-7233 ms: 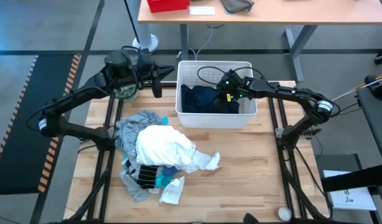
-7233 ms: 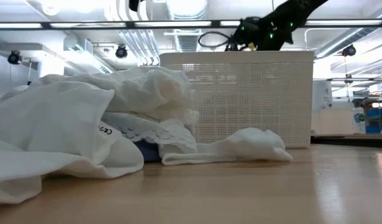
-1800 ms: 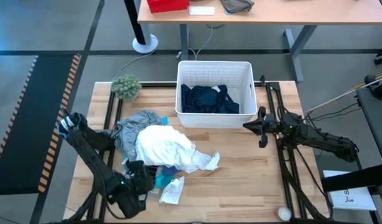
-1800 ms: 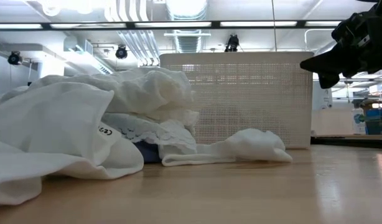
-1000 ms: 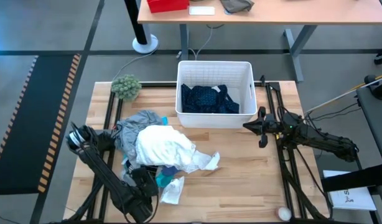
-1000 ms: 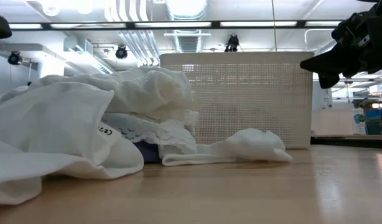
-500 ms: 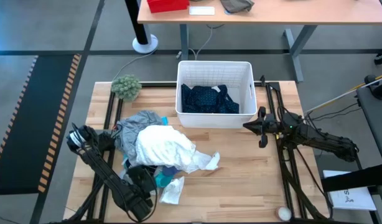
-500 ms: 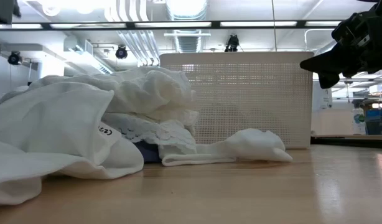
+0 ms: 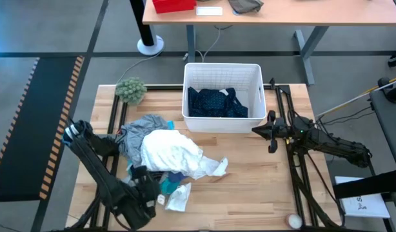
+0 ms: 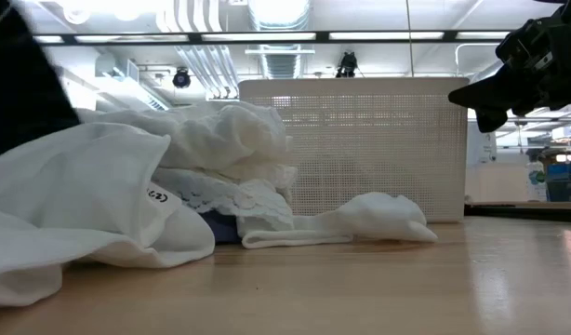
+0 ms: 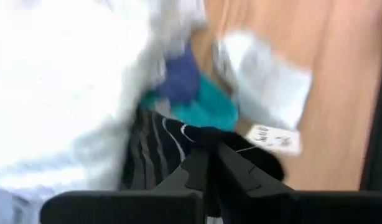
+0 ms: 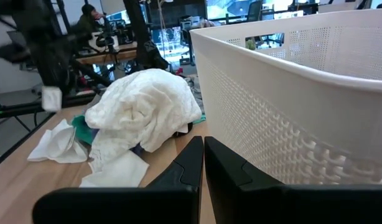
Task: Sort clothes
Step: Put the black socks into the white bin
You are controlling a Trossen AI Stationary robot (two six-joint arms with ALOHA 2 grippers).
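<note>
1. Left gripper (image 9: 154, 195) clenched on a dark striped garment (image 11: 155, 149) at the clothes pile's (image 9: 164, 156) 7 o'clock edge;
2. Right gripper (image 9: 270, 132) clamped empty at the tabletop's (image 9: 249, 174) 3 o'clock;
3. Dotted navy garment (image 9: 214, 103) lies in the white bin (image 9: 222, 68) at 12 o'clock.

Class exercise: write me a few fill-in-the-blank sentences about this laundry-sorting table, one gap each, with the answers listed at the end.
1. The navy garment lies inside the white ____.
2. The fuzzy ball at the table's far left corner is ____.
3. The left gripper is at the ____ edge of the clothes pile.
4. The right gripper waits with fingers ____.

Answers: bin; green; near; shut
</note>
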